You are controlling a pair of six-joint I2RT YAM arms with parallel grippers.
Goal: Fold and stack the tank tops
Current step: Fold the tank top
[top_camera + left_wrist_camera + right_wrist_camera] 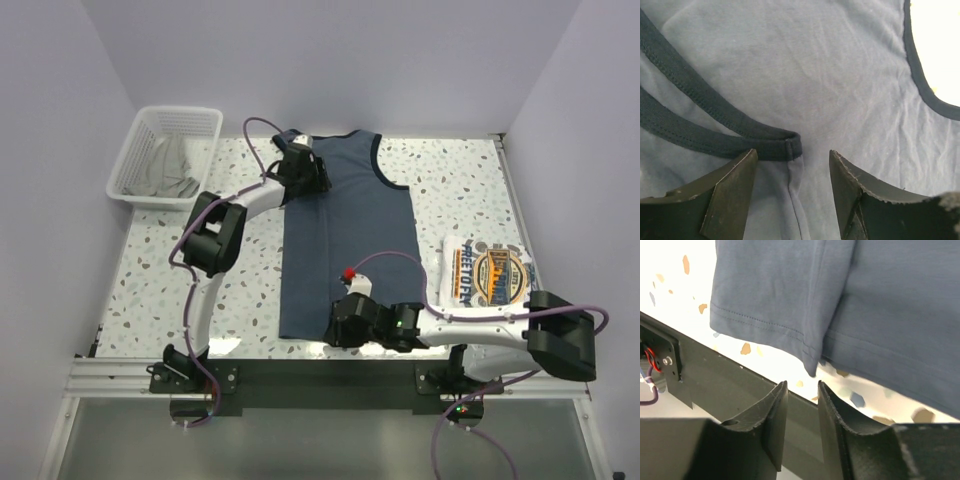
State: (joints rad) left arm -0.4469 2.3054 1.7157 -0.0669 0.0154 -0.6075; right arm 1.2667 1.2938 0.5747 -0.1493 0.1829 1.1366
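The slate-blue tank top (350,230) lies flat in the middle of the surface (235,290), neck toward the far wall and hem at the near edge. Its left side seems to be turned in over the body, judging by the long crease down the cloth. The white tank top (487,272) sits just to its right as a folded packet, graphic up, which suggests it is finished and waiting to be stacked.

The left hand (793,160) is at the top-left shoulder with its jaws wide, holding nothing. The navy strap (700,95) is doubled over right in front of it, its end near the left finger. That suits either pinning the shoulder or taking hold of it for the next fold.

The right hand (802,385) is low at the near edge with its jaws narrow and a small gap between them. The hem corner (810,365) lies just beyond the tips and is not between them. Whether the tips touch the cloth is hard to tell from this angle. With a hand at each end of the same side, the pair looks set to close one after the other.

A white mesh basket (128,160) stands at the far left with grey cloth in it.
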